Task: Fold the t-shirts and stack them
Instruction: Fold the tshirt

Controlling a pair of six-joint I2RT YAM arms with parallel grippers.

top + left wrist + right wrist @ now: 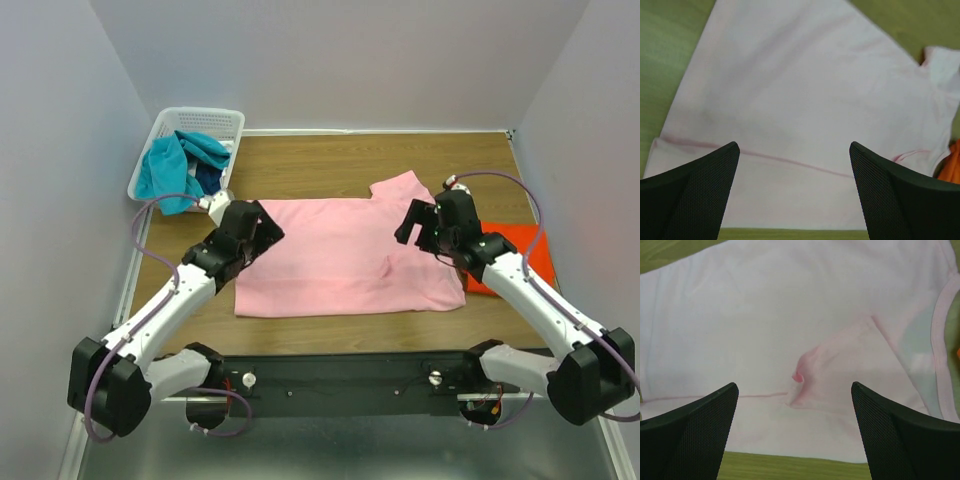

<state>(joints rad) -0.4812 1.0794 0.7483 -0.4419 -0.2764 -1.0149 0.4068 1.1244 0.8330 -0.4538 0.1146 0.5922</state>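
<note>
Right hand (794, 385) agape — t-shirt (765, 315) seemingly puckered.

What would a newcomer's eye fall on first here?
A pink shirt lies partly folded in the middle of the table. The left pincer and right pincer hang open over its two ends. An orange shirt lies at the right edge, and a basket holding teal cloth sits in the far left corner.
</note>
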